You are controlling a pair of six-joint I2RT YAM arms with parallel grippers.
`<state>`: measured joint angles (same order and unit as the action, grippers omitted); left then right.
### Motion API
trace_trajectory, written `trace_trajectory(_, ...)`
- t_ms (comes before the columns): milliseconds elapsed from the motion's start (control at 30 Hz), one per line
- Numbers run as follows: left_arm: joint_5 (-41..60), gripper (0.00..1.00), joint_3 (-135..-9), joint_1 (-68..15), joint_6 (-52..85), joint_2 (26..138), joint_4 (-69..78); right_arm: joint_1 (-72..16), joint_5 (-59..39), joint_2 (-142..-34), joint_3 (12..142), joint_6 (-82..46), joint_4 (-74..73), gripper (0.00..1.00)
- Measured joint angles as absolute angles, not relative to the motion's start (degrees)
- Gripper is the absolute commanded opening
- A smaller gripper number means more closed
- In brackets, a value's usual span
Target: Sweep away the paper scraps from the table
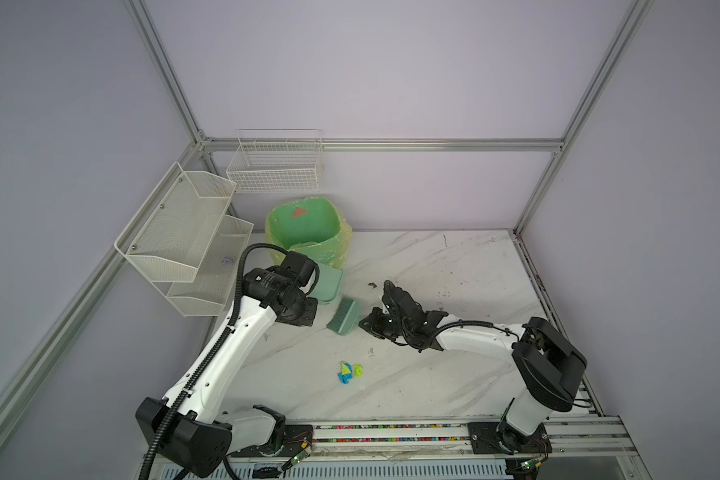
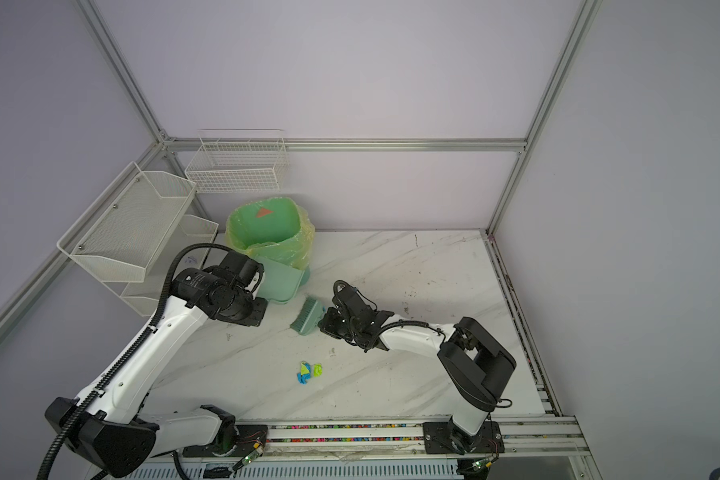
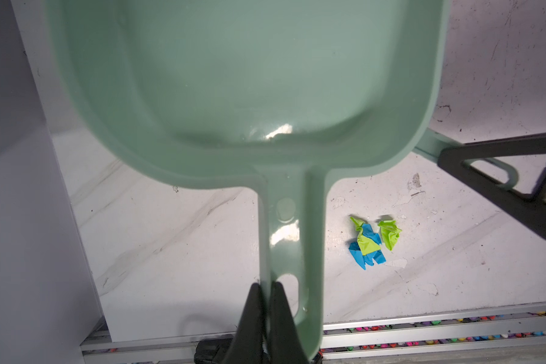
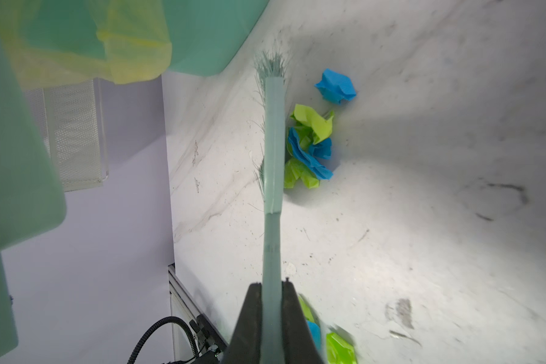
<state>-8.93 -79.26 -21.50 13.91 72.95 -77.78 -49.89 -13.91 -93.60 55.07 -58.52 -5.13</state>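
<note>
The left gripper has its jaws pinched tight on the end of the dustpan handle. The handle runs straight out from the jaws to the pale green scoop, which in both top views sits just in front of the bin.

The right gripper is clamped on the handle of the brush. The brush's long axis leads straight away from the jaws, with the bristles turned toward the dustpan.

One group of paper scraps lies just beside the back of the brush head, strung out along its length, with a blue wad a little apart at the tip end. The top views hide this group. A second, compact group lies on the table nearer the front edge, between the two arms and apart from both tools.

The bin has a yellow-green liner, and a reddish triangular patch shows inside it, though I cannot tell what it is. The lower tray of the mesh rack holds a small lilac wad.
</note>
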Motion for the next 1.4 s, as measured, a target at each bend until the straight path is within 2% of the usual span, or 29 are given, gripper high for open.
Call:
trace_trajectory(433,-5.8,0.00,-74.9,-25.5,14.4,74.3,-76.0,-40.4,-14.5,-74.5,46.0,-52.8,7.7,0.00)
trace_trajectory(633,-5.3,0.00,-73.1,-27.7,14.7,75.9,-73.9,-39.1,-15.2,-68.8,47.8,-51.5,11.4,0.00)
trace_trajectory(933,-7.8,0.00,-70.2,-29.9,15.6,80.3,-72.4,-38.2,-10.8,-66.5,58.6,-45.2,20.1,0.00)
trace_trajectory(1400,-4.4,0.00,-68.7,-31.3,15.7,84.6,-70.8,-35.7,1.2,-70.0,60.9,-34.5,33.2,0.00)
